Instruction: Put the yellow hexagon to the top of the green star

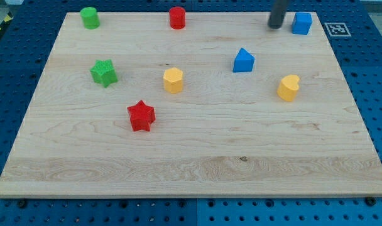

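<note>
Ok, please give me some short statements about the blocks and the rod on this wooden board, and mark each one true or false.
1. My tip touches the yellow hexagon block. False: it is at the view's top, just left of the blue cube block.
2. The yellow hexagon lies right of the green star block. True.
3. The red star block lies above the green star. False: it is below and to the right.
4. The green cylinder block stands near the top left corner. True.
</note>
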